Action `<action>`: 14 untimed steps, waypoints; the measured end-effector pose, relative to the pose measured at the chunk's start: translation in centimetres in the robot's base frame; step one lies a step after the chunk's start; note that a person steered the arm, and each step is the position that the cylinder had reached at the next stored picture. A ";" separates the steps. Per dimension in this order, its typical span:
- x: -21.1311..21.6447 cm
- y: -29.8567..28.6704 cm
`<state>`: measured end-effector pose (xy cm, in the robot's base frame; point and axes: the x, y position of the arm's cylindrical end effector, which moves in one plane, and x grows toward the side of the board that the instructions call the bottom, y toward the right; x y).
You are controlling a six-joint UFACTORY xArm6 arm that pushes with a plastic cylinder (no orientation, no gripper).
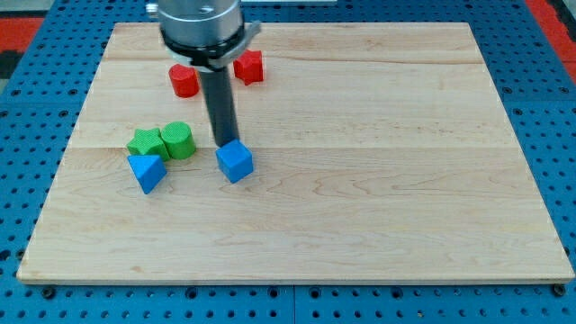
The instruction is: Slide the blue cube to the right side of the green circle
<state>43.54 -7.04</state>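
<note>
The blue cube [235, 162] sits on the wooden board [378, 180] left of the middle. The green circle [178, 140] is a short cylinder to the cube's left, a small gap apart. My tip [225, 144] is at the cube's top-left edge, touching or nearly touching it, behind the cube.
A green star [145, 143] touches the green circle's left side. A blue triangle [146, 171] lies just below the star. A red cylinder [184, 81] and a red block [248, 67] sit near the view's top, either side of the rod. Blue pegboard surrounds the board.
</note>
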 end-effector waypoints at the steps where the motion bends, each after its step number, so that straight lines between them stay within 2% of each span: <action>1: -0.4 1.6; 2: -3.9 3.9; 3: -2.4 14.7; 4: 6.3 14.1; 5: 6.6 8.2; 6: 4.6 2.6; 7: 4.3 0.8; 8: 6.4 -2.1; 9: 4.5 -3.2; 11: -1.8 1.9; 12: 5.5 1.7; 13: 7.2 -4.6; 14: 4.3 -1.9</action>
<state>47.88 -8.92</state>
